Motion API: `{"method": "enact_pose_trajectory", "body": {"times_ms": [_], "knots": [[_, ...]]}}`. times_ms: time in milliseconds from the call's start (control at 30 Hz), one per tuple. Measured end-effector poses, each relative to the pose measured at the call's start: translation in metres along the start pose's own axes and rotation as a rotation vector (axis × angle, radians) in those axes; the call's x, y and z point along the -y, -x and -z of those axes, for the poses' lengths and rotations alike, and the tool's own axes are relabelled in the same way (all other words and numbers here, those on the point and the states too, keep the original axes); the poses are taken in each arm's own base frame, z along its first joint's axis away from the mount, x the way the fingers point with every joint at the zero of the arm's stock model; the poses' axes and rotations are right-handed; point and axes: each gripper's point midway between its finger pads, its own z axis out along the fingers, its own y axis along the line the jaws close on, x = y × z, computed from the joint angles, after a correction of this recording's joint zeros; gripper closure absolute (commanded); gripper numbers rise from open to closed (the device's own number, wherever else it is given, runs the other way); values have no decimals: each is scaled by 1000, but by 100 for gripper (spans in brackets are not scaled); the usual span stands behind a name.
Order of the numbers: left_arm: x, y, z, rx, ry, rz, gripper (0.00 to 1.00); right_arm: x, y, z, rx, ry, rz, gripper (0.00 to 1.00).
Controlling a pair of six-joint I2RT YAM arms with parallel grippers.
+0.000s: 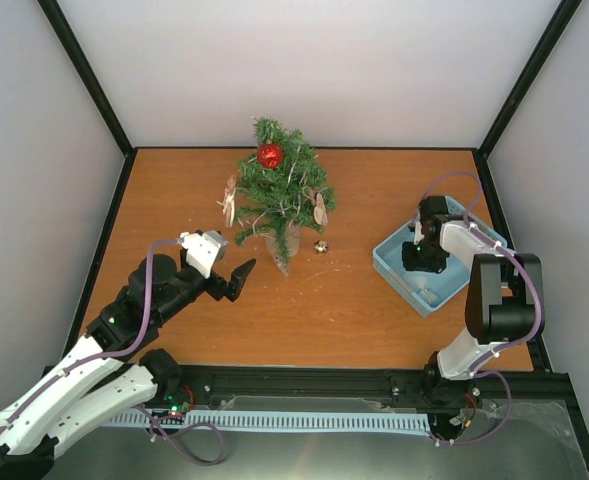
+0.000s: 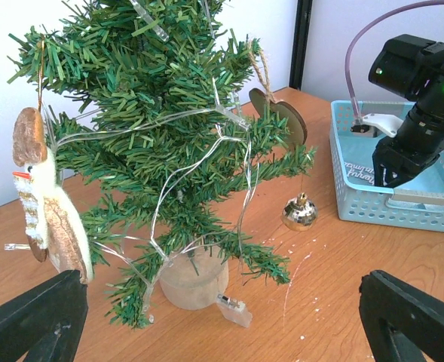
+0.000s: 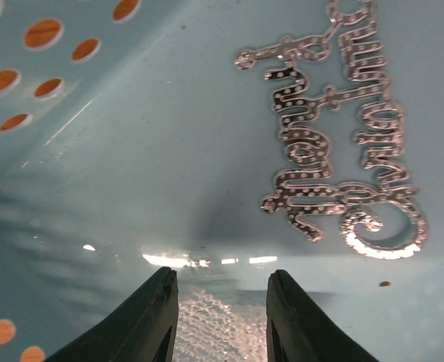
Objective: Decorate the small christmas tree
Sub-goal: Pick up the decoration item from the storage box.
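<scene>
Fetching another ornament looks like the step in hand. The small christmas tree (image 1: 277,195) stands upright on its pale base, toward the far middle of the table (image 1: 334,310). It carries a red ball (image 1: 270,155) near its top, a wooden snowman (image 2: 44,204) on its left side, a wooden disc (image 2: 282,117) on its right, and a thin light string (image 2: 184,173) wound through the branches. A gold bell (image 2: 299,212) sits low, just right of the tree; whether it hangs from a branch or rests on the table is hard to tell.

Near the tree's left front, the left gripper (image 1: 230,270) hovers with its jaws spread wide and holding nothing, facing the trunk.

Well to the right of the tree is a blue basket (image 1: 394,275), and the right gripper (image 3: 222,294) reaches down into it. Its jaws stand narrow over a glittery piece (image 3: 214,324) on the basket floor, beside a silver script ornament (image 3: 335,128). I cannot tell whether the piece is actually pinched.

The next move calls for a firm hold on that flat, thin item, then a clean lift over the basket wall and a carry leftward to a bare branch, likely low on the tree's right.
</scene>
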Motion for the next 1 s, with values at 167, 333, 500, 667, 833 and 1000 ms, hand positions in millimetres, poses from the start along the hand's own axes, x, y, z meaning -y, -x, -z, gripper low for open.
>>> {"method": "enact_pose_trajectory", "body": {"times_ms": [167, 333, 500, 667, 833, 1000], "knots": [[0, 0, 0, 0, 0, -3, 0, -7, -1, -1, -7, 41, -9, 65], [0, 0, 0, 1, 0, -3, 0, -9, -2, -3, -16, 51, -17, 64], [0, 0, 0, 1, 2, -3, 0, -9, -3, -4, -21, 55, -24, 69], [-3, 1, 1, 3, 15, -2, 0, -9, -6, -10, -43, 54, -37, 79], [-6, 2, 3, 11, 32, -1, 0, -7, -6, -10, -42, 45, -47, 97], [-11, 2, 3, 10, 64, 0, 0, -5, -4, -7, -29, 28, -49, 97]]}}
